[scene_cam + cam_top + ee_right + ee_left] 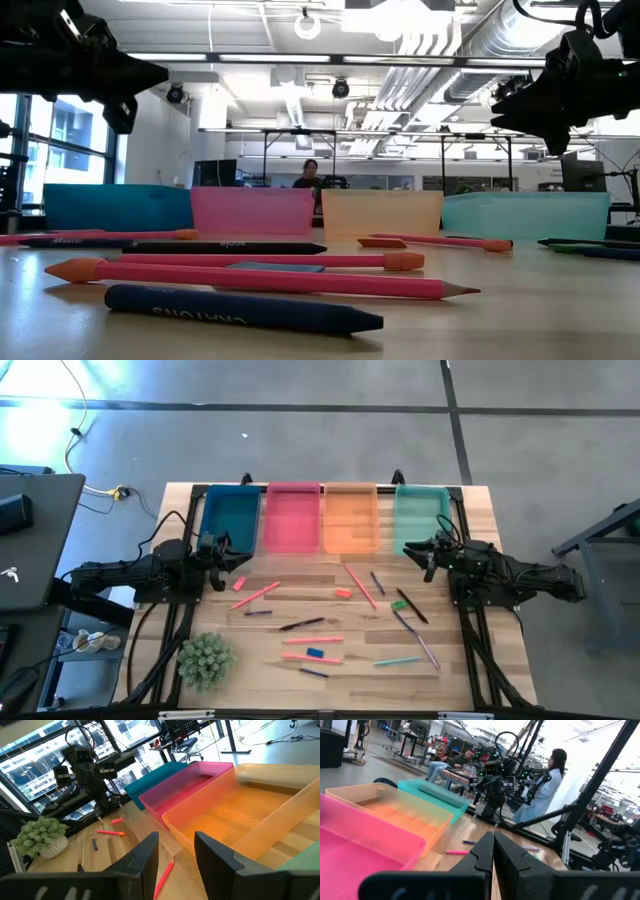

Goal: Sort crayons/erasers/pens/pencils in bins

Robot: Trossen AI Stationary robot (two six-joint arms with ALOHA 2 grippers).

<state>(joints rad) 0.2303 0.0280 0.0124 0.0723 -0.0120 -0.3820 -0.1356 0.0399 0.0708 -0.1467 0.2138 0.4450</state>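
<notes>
Four bins stand in a row along the far edge: dark blue point(230, 515), pink point(292, 516), orange point(350, 517), teal-green point(421, 515). Pens, pencils and crayons lie scattered on the wood in front of them. Among them lie a pink-red eraser point(343, 593), a green eraser point(399, 603) and a blue eraser point(315, 653). My left gripper point(228, 553) point(493, 840) hovers shut above the table, just in front of the blue bin. My right gripper point(415, 550) point(176, 842) hovers open in front of the teal-green bin, holding nothing.
A small potted plant point(205, 659) stands at the near left corner. A small pink piece point(239, 583) lies near my left gripper. A long pink pencil point(360, 584) lies slanted at the middle. People are in the room beyond the table.
</notes>
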